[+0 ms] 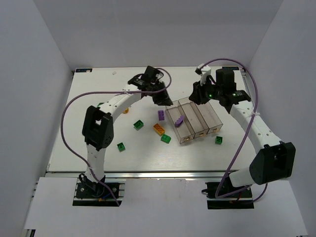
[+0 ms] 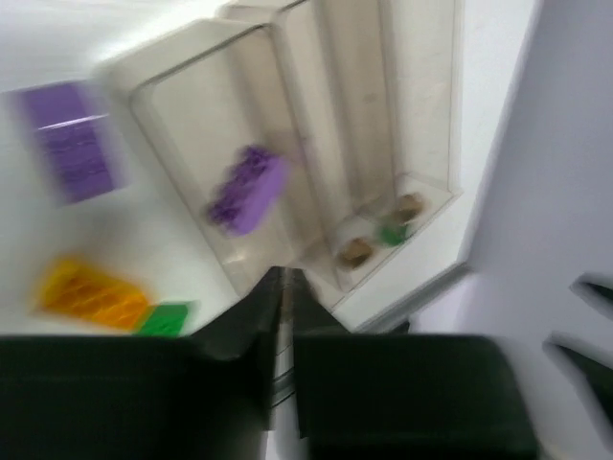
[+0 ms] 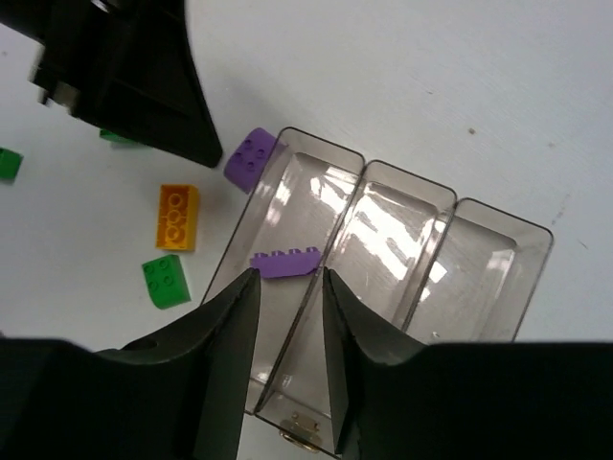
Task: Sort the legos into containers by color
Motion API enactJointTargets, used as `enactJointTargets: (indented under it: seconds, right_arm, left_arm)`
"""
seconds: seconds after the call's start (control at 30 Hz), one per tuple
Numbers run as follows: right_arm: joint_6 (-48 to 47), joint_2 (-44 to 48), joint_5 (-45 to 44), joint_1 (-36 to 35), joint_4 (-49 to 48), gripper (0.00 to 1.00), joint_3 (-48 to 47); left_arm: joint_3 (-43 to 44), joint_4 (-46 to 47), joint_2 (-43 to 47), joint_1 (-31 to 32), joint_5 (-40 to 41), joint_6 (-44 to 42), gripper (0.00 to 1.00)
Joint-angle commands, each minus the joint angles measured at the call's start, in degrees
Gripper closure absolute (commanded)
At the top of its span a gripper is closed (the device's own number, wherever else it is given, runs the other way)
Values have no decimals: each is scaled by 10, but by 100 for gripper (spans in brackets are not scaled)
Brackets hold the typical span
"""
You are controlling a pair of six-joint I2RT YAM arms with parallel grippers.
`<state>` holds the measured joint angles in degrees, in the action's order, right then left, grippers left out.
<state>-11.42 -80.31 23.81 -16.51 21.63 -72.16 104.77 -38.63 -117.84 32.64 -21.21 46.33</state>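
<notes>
Three joined clear bins (image 1: 197, 123) stand right of the table's centre. A purple brick (image 1: 179, 120) lies in the left bin; it also shows in the left wrist view (image 2: 247, 190) and the right wrist view (image 3: 284, 263). Another purple brick (image 1: 161, 114) lies on the table beside that bin. An orange brick (image 1: 158, 129) and green bricks (image 1: 165, 138) (image 1: 138, 125) lie left of the bins. My left gripper (image 1: 163, 100) hovers near the bins' far left corner, shut and empty (image 2: 284, 287). My right gripper (image 1: 200, 95) is open and empty above the bins (image 3: 290, 287).
More green bricks lie at the front left (image 1: 121, 146) and right of the bins (image 1: 218, 140). An orange brick (image 1: 126, 110) is partly hidden under the left arm. White walls enclose the table on three sides.
</notes>
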Motion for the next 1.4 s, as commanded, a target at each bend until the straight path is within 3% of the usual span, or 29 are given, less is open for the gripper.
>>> enactJointTargets:
  seconds: [0.0, 0.07, 0.13, 0.2, 0.23, 0.33, 0.4, 0.43, 0.5, 0.63, 0.8, 1.13, 1.37]
  right_arm:
    - [-35, -33, 52, -29, 58, 62, -64]
    - [-39, -62, 52, -43, 95, 65, -92]
    - [-31, -69, 25, -80, 91, 68, -95]
    - [-19, -83, -1, -120, 84, 68, -105]
    - [-7, -92, -29, -130, 87, 68, -113]
    - [58, -145, -74, -163, 105, 61, -169]
    - [96, -184, -98, -187, 105, 57, -201]
    - [129, -193, -123, -192, 104, 47, -212]
    - [156, -227, -151, -216, 106, 38, -241]
    - [198, -285, -234, -243, 102, 25, -250]
    - [229, -326, -315, -269, 91, 22, -254]
    - [245, -440, -423, -290, 69, 31, -307]
    - [255, -461, -455, -291, 63, 33, -311]
  left_arm:
    - [-45, -71, 145, -37, 106, -37, 92]
    - [-121, -91, 199, -51, 158, -40, 98]
    - [-165, -115, 278, -68, 200, -48, 92]
    - [-220, -137, 348, -76, 232, -47, 68]
    - [-235, -155, 371, -76, 243, -44, 45]
    - [-288, -186, 448, -81, 266, -27, 33]
    - [-322, -196, 480, -86, 273, -9, 32]
    - [-333, -207, 508, -86, 275, -1, 32]
    - [-359, -217, 533, -86, 282, 20, 32]
    - [-381, -249, 595, -86, 294, 48, 32]
    - [-385, -291, 630, -86, 315, 63, 31]
    - [-382, -344, 662, -86, 343, 68, 31]
    - [-380, -376, 681, -86, 366, 67, 31]
